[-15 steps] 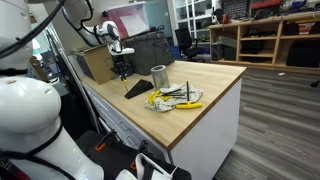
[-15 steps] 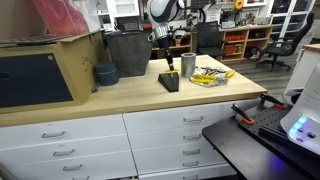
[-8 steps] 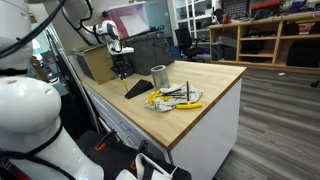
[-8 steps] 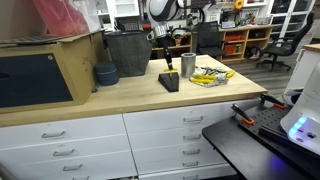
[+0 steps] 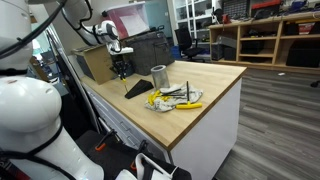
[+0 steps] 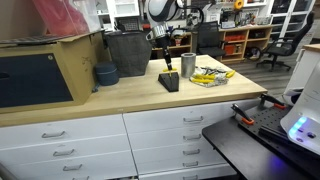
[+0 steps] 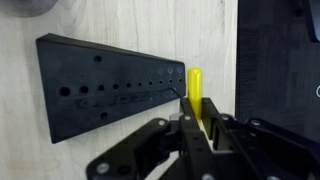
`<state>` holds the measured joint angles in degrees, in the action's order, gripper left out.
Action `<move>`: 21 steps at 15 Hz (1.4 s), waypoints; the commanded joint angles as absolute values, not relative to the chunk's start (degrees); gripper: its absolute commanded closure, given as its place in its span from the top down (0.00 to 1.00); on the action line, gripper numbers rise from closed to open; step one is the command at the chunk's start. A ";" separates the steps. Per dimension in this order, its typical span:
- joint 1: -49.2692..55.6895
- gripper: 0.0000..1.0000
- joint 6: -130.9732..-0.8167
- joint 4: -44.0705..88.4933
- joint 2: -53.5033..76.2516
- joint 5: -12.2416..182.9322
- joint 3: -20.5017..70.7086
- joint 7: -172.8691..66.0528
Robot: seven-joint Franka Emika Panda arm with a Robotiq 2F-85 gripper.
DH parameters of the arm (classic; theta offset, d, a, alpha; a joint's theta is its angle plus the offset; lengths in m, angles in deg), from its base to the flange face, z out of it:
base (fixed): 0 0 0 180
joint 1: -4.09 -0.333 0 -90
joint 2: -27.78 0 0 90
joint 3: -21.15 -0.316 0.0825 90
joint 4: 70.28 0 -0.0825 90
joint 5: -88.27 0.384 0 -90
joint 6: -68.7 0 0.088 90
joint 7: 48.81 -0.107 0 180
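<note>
Matte black for the holder block [image 7: 110, 85], dotted with rows of round holes running from large to small. Bright yellow for the screwdriver [image 7: 196, 85]. Black too for the gripper [image 7: 197, 126]. Pale wood with fine grain for the worktop [image 7: 120, 20]. In the exterior views, dull silver for the cup [image 5: 159, 75], white for the drawers [image 6: 160, 135], cardboard brown for the box [image 6: 75, 60], dark grey for the bin [image 6: 127, 52].

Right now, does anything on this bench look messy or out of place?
Yes: tools lie in a loose, crisscrossed heap beside the metal cup, while the holes of the black holder look empty. The gripper, shut on a yellow-handled tool, hovers by the holder's edge.
</note>
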<state>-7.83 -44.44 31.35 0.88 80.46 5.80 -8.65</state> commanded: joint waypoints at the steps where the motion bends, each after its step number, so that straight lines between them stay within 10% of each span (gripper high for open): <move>1: -8.01 0.04 -42.21 29.59 0.62 80.18 6.21 -9.36; 21: -7.75 0.04 -41.05 29.84 0.56 80.17 6.54 -9.36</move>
